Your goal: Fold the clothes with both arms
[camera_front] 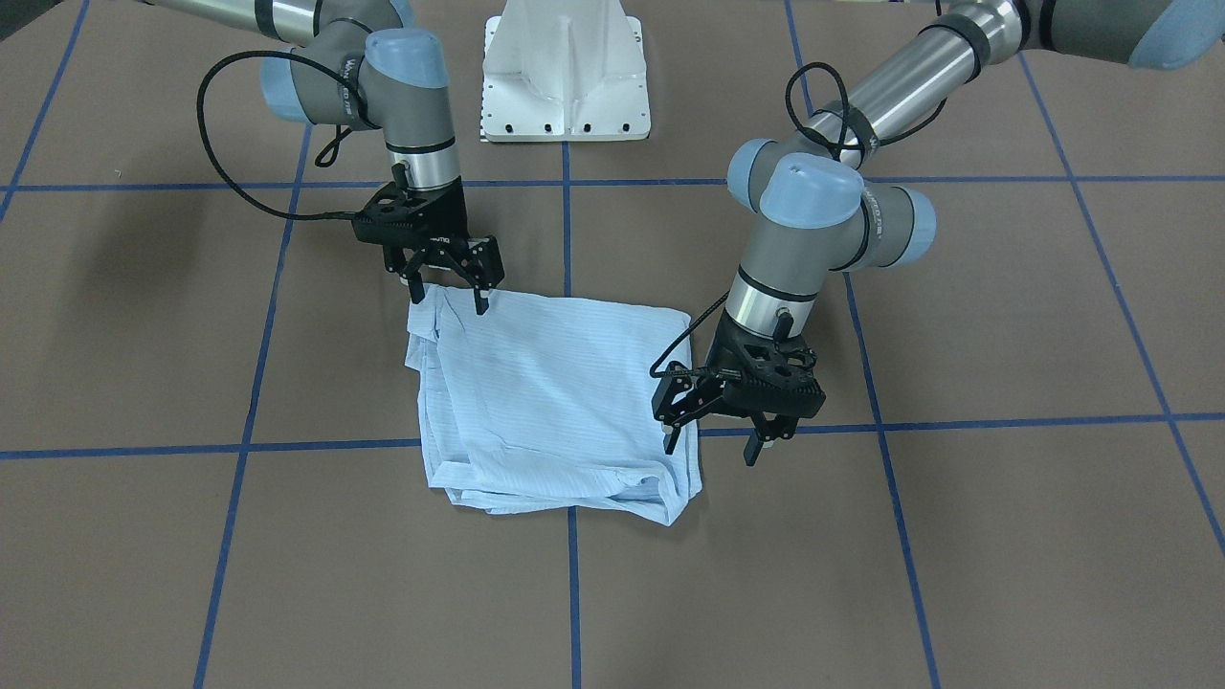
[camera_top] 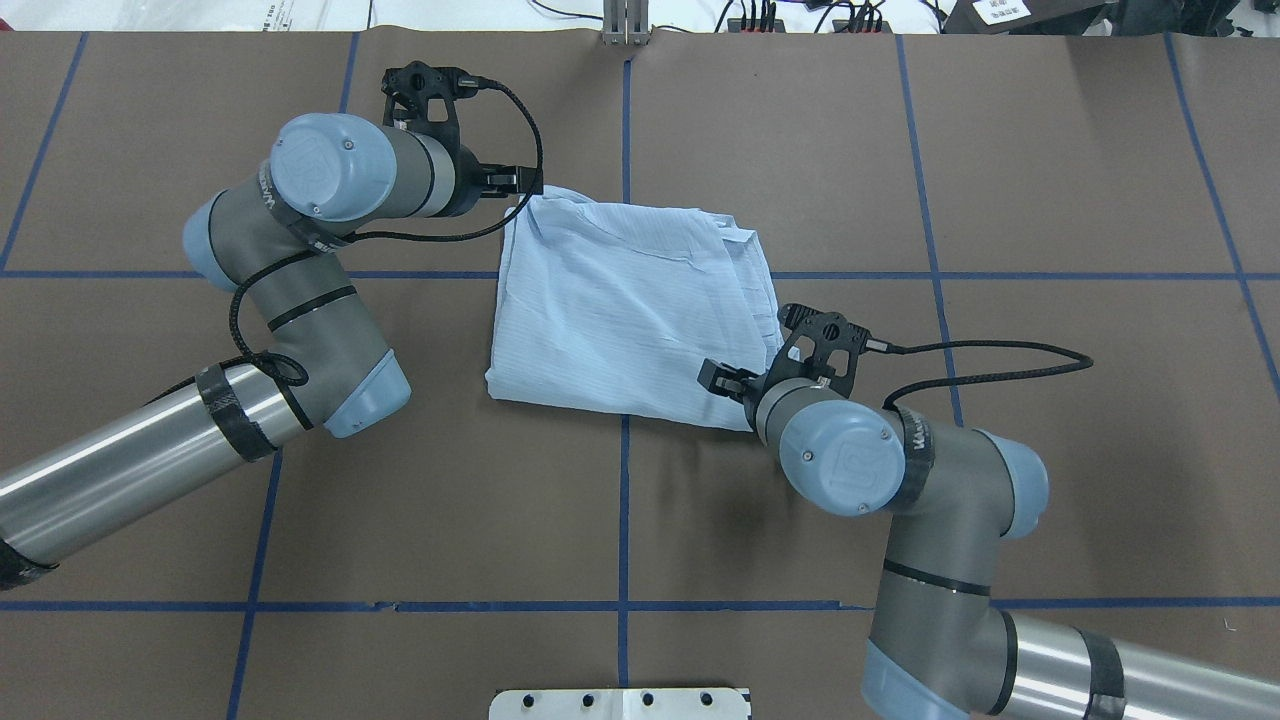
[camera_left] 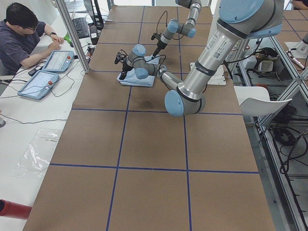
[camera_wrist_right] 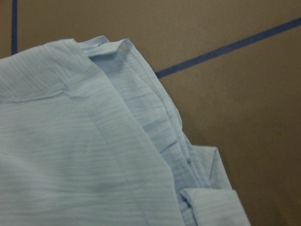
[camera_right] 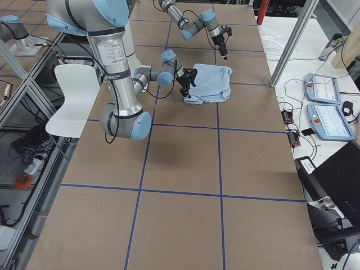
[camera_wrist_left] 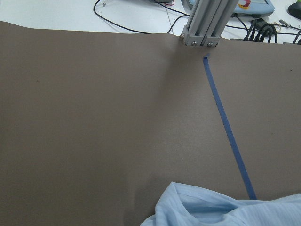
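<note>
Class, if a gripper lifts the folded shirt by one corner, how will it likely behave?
Probably floppy: the shirt lies in thin, creased layers, so it would sag and unfold. Likely light, since the fabric looks thin.

Broad bare table surrounds the folded shirt; the left gripper and right gripper crowd its opposite corners, the white pedestal beyond.

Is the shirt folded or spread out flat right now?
Folded. The shirt lies as a compact, roughly rectangular bundle with no sleeves sticking out, and the right wrist view shows several stacked layers along its edge.
</note>
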You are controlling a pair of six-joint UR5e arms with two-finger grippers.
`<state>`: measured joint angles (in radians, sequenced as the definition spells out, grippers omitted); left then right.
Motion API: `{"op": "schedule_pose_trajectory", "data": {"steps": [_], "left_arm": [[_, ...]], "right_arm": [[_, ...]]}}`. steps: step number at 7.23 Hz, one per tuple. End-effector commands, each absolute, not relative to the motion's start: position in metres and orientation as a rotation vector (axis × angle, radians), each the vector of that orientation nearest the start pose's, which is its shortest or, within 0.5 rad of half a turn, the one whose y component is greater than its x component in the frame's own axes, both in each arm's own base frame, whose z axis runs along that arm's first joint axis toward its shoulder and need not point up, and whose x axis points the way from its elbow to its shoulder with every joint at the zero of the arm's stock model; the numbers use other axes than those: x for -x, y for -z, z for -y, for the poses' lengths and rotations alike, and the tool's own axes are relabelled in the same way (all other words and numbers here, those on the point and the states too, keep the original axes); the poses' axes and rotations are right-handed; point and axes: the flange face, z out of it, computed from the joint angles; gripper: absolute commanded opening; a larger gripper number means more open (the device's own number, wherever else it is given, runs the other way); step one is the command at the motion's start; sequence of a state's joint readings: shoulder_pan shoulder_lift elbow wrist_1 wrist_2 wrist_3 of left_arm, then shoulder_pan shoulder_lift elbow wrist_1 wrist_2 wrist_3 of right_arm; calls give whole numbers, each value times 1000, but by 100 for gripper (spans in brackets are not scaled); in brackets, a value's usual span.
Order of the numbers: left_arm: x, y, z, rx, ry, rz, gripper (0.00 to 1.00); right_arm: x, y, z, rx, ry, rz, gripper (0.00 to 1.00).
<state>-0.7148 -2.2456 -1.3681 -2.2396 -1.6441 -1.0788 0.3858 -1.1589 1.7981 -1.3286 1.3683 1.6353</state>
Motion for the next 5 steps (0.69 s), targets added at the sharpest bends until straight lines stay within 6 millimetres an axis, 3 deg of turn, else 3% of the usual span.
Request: {"op": "schedule_pose_trajectory", "data": {"steps": [1, 3, 4, 5], "left_arm": [[-460, -268, 565, -586, 36, -943, 100], [-385, -261, 507, -591, -109, -828, 100], [-342, -261, 491, -578, -185, -768, 100], [-297, -269, 490, -574, -263, -703, 100]], "right_arm": [[446, -292, 436, -272, -390, 784, 100], [349, -295, 491, -211, -240, 729, 100], [299, -312, 516, -205, -159, 687, 100], [240, -346, 533, -201, -90, 656, 100]]}}
